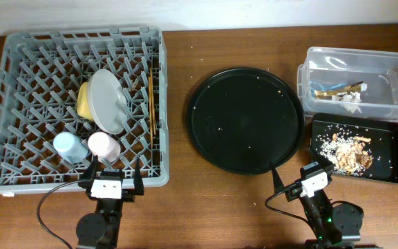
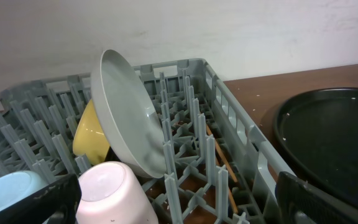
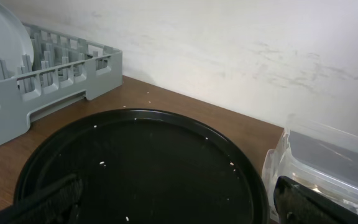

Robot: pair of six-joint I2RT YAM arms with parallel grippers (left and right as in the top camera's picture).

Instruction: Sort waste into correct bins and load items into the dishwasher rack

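The grey dishwasher rack (image 1: pixel 19 62) holds the white-grey plate (image 1: pixel 107 100) on edge, the yellow bowl (image 1: pixel 83 102) behind it, the light-blue cup (image 1: pixel 70 146), the pink cup (image 1: pixel 104 146) and the chopsticks (image 1: pixel 153 104). The clear tub (image 1: pixel 358 62) holds the brown-gold wrapper (image 1: pixel 334 90) and white tissue bits (image 1: pixel 354 100). The black rectangular tray (image 1: pixel 385 138) holds food scraps (image 1: pixel 351 152). My left gripper (image 1: pixel 114 174) is open and empty at the rack's near edge, by the pink cup (image 2: pixel 114 193). My right gripper (image 1: pixel 290 178) is open and empty over the round tray's near rim.
A large round black tray (image 1: pixel 246 119) with a few white crumbs sits between the rack and the bins. It also fills the right wrist view (image 3: pixel 142 168). The plate (image 2: pixel 126 112) and bowl (image 2: pixel 91 132) stand among pegs in the left wrist view.
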